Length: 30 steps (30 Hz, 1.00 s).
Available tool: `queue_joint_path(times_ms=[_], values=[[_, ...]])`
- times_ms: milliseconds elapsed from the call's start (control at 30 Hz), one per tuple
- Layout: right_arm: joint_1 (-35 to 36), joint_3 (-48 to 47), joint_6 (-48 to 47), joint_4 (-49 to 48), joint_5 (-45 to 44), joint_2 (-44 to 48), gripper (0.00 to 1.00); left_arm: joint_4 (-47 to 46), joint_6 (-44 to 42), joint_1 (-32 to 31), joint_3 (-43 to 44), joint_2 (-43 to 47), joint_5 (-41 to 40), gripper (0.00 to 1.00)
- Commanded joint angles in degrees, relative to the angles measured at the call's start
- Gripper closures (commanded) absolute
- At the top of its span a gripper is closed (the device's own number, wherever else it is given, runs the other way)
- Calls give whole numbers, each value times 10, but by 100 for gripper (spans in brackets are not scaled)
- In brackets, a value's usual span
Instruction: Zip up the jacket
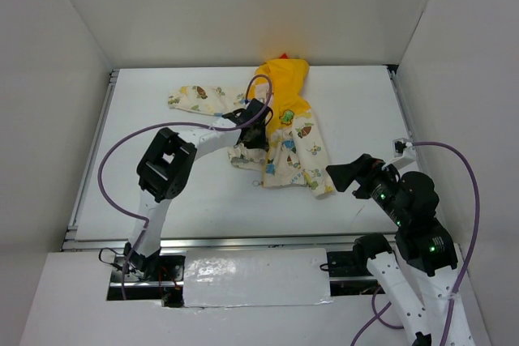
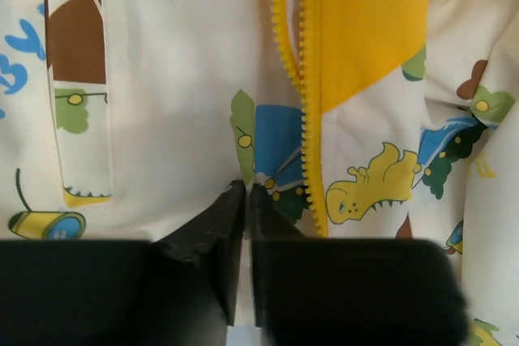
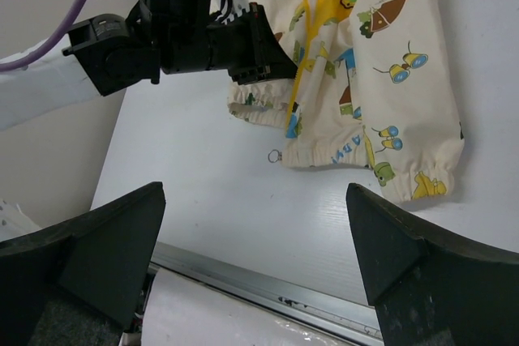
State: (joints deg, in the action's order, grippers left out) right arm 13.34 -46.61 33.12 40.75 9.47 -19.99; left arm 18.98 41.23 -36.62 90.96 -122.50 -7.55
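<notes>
Cream cloth just left of the zipper (image 2: 307, 119) is what my left claw (image 2: 246, 192) is pinching, the jacket (image 1: 296, 139) lying toward the counter's (image 1: 365, 111) far edge. I am risking dragging fabric, not closing teeth. My right claw (image 3: 253, 200) is hanging spread.

Top external: fixed, high above and behind the arm bases, looking down and forward over the counter (image 1: 219, 200); the jacket (image 1: 285, 131) is small and whole, just past mid-frame. Left wrist: close against the jacket front, looking along its own jaws; cloth and zipper (image 2: 306, 119) fill the frame. Right wrist: raised, on the near right of the jacket and well back from it, facing across the counter at its hem and the left arm (image 3: 170, 30), own jaws in the lower corners. Top and right wrist share the hem, the left arm and the counter nearside of the jacket. All three catch the zipper line.
</notes>
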Motion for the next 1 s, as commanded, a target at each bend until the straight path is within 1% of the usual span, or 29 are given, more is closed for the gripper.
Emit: queue_joint_path(times_ms=[0, 67, 133, 200, 233, 300, 333, 367, 400, 567, 700, 767, 800, 833, 867, 933, 967], values=[[-2, -16, -12, -11, 8, 2, 0, -17, 5, 1, -1, -1, 11, 84], [-2, -19, -12, -10, 9, 0, 0, -8, 3, 2, 2, 1, 3, 95], [-1, -20, -12, -11, 10, -1, 0, -5, 5, 5, -5, 21, -1, 100], [-1, -19, -10, -15, 13, -3, 0, -18, 12, 10, -36, 49, -6, 100], [-2, -14, -10, -19, 23, -3, 0, -24, 14, 17, -51, 87, -12, 100], [-1, -2, -1, -44, 42, -8, 0, -44, 23, 23, -99, 134, -20, 100], [-2, 13, 3, -56, 55, -10, 0, -52, 23, 31, -117, 181, -20, 100], [-1, 23, 7, -80, 84, -15, 0, -60, 23, 36, -150, 203, -17, 100], [-2, 39, 17, -91, 96, -26, 0, -73, 18, 44, -163, 245, -12, 100], [-1, 84, 47, -181, 168, -75, 0, -59, -6, 52, -218, 327, 0, 100], [10, 110, 58, -233, 175, -107, 0, -55, -12, 54, -278, 387, 10, 100], [22, 113, 57, -253, 164, -133, 0, -67, -10, 55, -330, 408, 17, 100], [42, 111, 55, -255, 141, -147, 0, -72, -8, 55, -362, 428, 18, 97], [58, 109, 49, -264, 127, -175, 0, -77, -8, 55, -375, 436, 19, 95], [91, 103, 46, -267, 90, -190, 0, -78, -5, 56, -388, 442, 20, 89], [123, 95, 41, -273, 57, -223, 0, -80, -5, 57, -417, 454, 19, 80], [133, 91, 39, -277, 47, -253, 0, -79, -3, 57, -424, 456, 21, 73]])
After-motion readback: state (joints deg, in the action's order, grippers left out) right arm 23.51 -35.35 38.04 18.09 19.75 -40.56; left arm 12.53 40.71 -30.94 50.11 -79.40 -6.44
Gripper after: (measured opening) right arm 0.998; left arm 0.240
